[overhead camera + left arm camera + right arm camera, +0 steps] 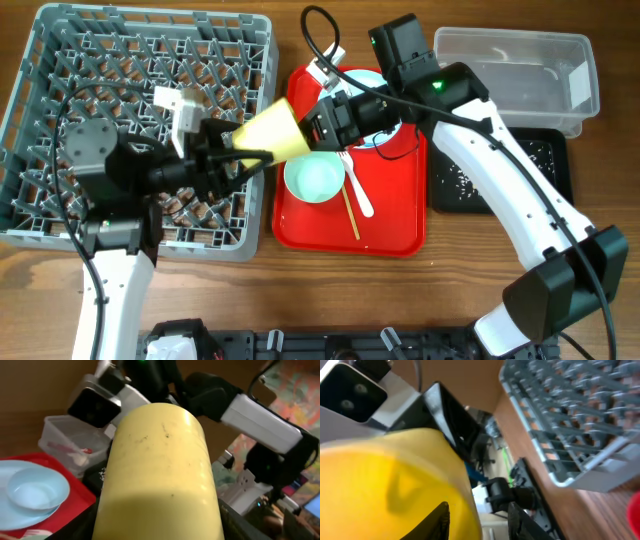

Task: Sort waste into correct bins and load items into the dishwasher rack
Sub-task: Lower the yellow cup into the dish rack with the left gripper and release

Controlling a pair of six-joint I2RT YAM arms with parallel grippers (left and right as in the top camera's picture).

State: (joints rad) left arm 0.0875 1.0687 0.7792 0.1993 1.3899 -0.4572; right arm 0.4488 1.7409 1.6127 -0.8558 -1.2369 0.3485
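A yellow-green cup [275,130] hangs on its side between the two arms, above the gap between the grey dishwasher rack [60,60] and the red tray [400,235]. My left gripper [258,152] is around the cup's body; in the left wrist view the cup [160,460] fills the space between its dark fingers [82,527]. My right gripper [320,122] is at the cup's mouth and open: one finger is inside the cup [380,485], the other finger [522,522] stands off its rim.
On the red tray lie a pale green bowl [315,177], a white fork [358,190] and chopsticks [351,212]; a pale blue plate [372,82] is mostly under the right arm. A clear tub [510,60] and a black tray [545,160] sit at the right.
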